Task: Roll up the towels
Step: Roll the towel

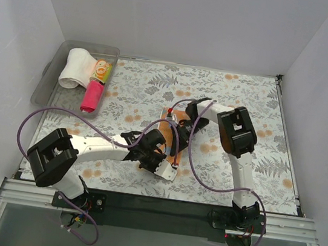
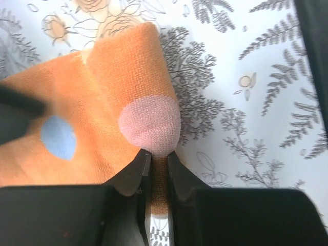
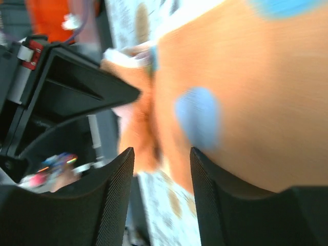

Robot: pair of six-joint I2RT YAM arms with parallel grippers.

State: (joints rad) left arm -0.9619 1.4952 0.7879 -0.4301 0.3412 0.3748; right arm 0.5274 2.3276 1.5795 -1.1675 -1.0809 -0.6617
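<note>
The left tool (image 2: 156, 156) is all but closed, with only a thin slit between its two dark fingers (image 2: 134, 171), and in that slit it pinches a narrow fold at the edge of the orange towel (image 2: 118, 77). Just above the fingertips sits a pale pink spot (image 2: 148, 125), and a blue spot (image 2: 57, 137) lies further left on the same cloth. The towel bulges up and away from the grip, and the floral covering (image 2: 246, 102) is visible to its right. The right tool (image 3: 161, 169) has its fingers (image 3: 115, 195) clearly parted. A bunched ridge of the orange cloth hangs ahead of the gap, while the broad orange face with another blue spot (image 3: 197, 118) fills the view beyond the right-hand finger. This view is blurred, so I cannot tell whether either finger actually presses on the cloth. From above, the orange towel (image 1: 172, 149) lies near the middle of the desk (image 1: 140, 208) on the floral covering (image 1: 247, 98), with the left tool (image 1: 162, 158) at its near end and the right tool (image 1: 178, 131) over its middle, both close together. At the far left corner a clear bin (image 1: 47, 82) holds a rolled white towel (image 1: 77, 68), a yellow patterned towel (image 1: 102, 70) and a magenta-red towel (image 1: 92, 96) side by side.
</note>
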